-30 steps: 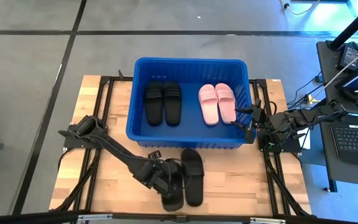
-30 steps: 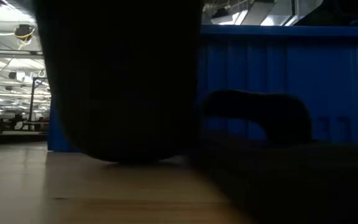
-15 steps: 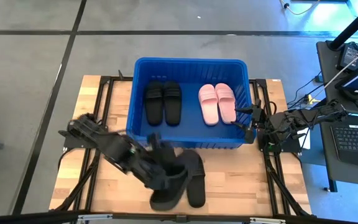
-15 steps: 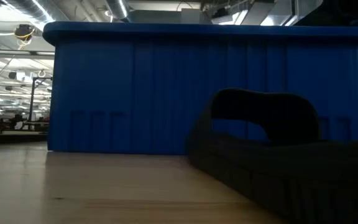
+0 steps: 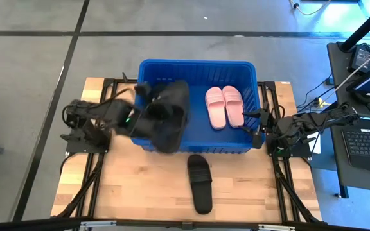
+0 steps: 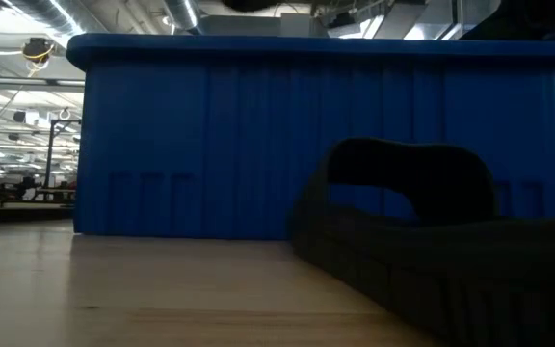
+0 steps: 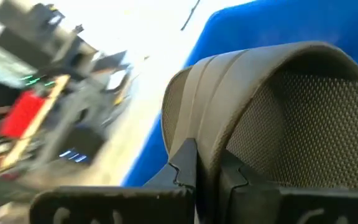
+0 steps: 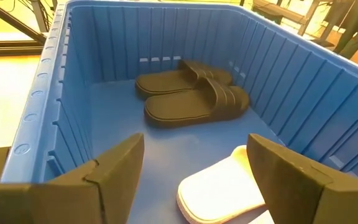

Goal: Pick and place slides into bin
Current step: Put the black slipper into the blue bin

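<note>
So the left gripper (image 5: 151, 115) is up over the bin's (image 5: 194, 66) left half, clamped onto a black slide (image 5: 169, 115) by its strap. You can see it best from the left wrist cam, where both fingers (image 7: 182, 168) pinch the strap edge of that slide (image 7: 272, 118) and the blue bin wall (image 7: 229, 31) sits right behind it. From above, the carried slide hangs over the bin's 7 o'clock corner, partly crossing the near rim, and it blocks the overhead look at that part of the bin floor.

Through the right wrist cam there's a pair of black slides (image 8: 191, 93) lying flat side by side on the bin floor, toward the far wall. At about 2 o'clock inside the bin is the pink pair (image 5: 224, 106), also flat and side by side.

One more black slide (image 5: 200, 181) is on the wooden table (image 5: 255, 186), at 6 o'clock from the bin, apart from the bin wall. The low cam shows it (image 6: 422, 241) resting in front of the blue wall.

The right gripper (image 5: 257, 125) is parked at the bin's 4 o'clock corner, fingers (image 8: 114, 165) spread wide, holding nothing.
</note>
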Motion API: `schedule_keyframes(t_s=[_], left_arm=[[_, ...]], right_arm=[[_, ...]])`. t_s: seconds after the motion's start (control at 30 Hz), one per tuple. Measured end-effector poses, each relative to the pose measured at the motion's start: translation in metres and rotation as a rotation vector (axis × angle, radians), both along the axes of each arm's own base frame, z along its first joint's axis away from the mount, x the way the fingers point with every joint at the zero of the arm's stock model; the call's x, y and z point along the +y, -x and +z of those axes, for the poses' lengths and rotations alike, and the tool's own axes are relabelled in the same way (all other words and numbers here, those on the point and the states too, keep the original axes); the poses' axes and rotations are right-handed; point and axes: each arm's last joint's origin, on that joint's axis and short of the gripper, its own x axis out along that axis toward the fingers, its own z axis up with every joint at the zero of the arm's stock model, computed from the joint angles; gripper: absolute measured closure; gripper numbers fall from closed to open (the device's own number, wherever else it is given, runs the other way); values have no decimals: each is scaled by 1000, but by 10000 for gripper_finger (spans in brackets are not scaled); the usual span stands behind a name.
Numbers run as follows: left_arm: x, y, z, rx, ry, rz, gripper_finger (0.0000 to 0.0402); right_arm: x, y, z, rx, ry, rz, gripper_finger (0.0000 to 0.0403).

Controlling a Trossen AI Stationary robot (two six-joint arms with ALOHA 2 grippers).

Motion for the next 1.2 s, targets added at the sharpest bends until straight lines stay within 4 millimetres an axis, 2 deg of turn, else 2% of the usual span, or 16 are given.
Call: schedule_keyframes(t_s=[0.23, 0.37, 0.53, 0.7, 0.83, 1.0, 1.2], left_arm=[[59, -14, -29, 228, -89, 156, 395], [78, -1, -45, 291, -97, 216, 395], [87, 25, -62, 213, -80, 241, 395], [90, 45, -86, 143, -84, 230, 395], [101, 47, -113, 187, -99, 242, 395], [113, 41, -147, 236, -40, 194, 395], [119, 38, -173, 260, -20, 158, 396]], right_arm=[[1, -4, -3, 16, -15, -10, 118], [2, -7, -5, 35, -5, -17, 118], [2, -11, -7, 53, 38, -90, 118], [1, -14, -9, 63, 73, -153, 118], [2, -17, -8, 50, 72, -162, 118], [3, -20, -9, 46, 61, -168, 118], [3, -20, -9, 43, 47, -175, 118]])
